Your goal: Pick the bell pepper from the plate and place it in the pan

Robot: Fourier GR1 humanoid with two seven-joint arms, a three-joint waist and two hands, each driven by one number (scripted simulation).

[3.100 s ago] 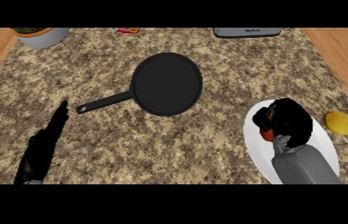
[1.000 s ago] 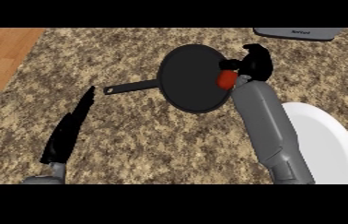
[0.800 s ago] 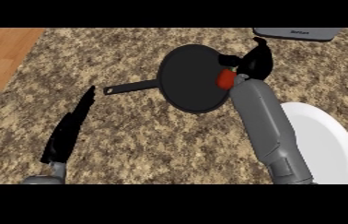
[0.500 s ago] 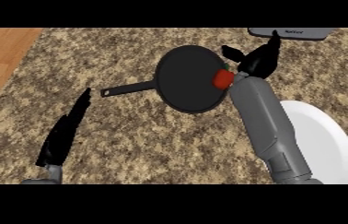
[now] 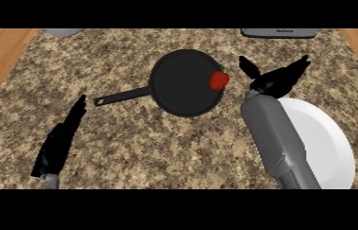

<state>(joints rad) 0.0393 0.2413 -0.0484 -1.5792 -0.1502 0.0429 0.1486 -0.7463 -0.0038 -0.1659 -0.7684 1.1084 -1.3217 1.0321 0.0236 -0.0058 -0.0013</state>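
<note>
Now, bell pepper point(image 5: 219, 81): red, lying inside the pan near its right edge. Nothing is holding it.

Pan point(image 5: 183, 84): black and round, flat on the counter near the middle. Its thin handle sticks out to the left and a little down.

Right hand point(image 5: 274, 80): just to the right of the pan, above the top of the plate. Its fingers are spread wide apart, with the thumb pointing up-left toward the pan and the fingers pointing up-right. It is not touching the pepper.

Right forearm point(image 5: 278, 137): grey, coming up from the bottom edge and lying across the left part of the plate.

Plate point(image 5: 324, 147): white and round, at the lower right, just beside the pan but apart from it.

Left hand point(image 5: 61, 140): at the lower left, open, with straight fingers held together and pointing up. It rests well apart from the pan, holding nothing.

Counter point(image 5: 140, 144): speckled brown stone, with a wooden strip showing at the far left.

Grey thing point(image 5: 278, 32): flat, at the top right edge, only partly seen.
</note>
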